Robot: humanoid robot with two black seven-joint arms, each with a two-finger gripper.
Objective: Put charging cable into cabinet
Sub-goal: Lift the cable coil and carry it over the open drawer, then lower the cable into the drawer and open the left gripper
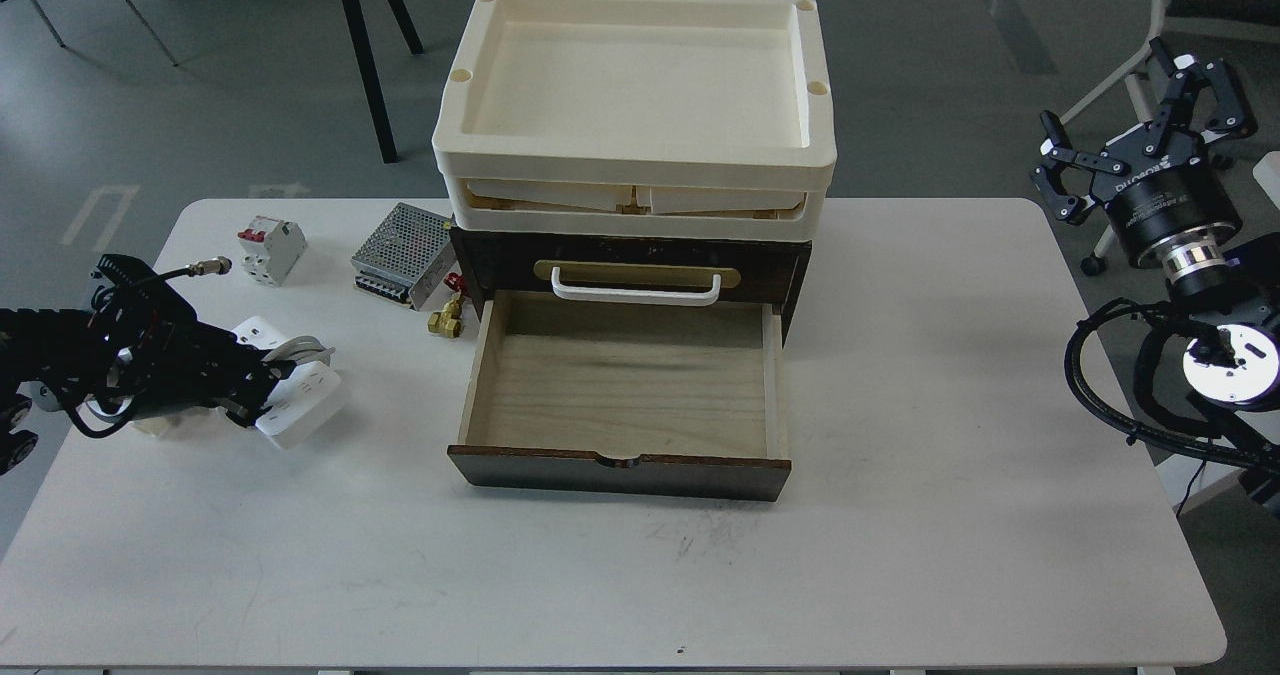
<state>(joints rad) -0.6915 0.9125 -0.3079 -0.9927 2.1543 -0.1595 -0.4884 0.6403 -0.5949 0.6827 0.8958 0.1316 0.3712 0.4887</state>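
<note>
I'm seeing the white tabletop [900, 515] carrying the cabinet [630, 255], its lower drawer [625, 395] standing open. My right gripper [1140, 130] is hanging off to the side, fingers spread. My left gripper [255, 380] is hanging above the left side of the table; I cannot tell its fingers' state.

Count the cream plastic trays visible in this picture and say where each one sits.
2. The upper tray sits stacked on the lower tray, which rests on the cabinet. More may be hidden between them.

Head view, looking down, table [900, 515] near
</note>
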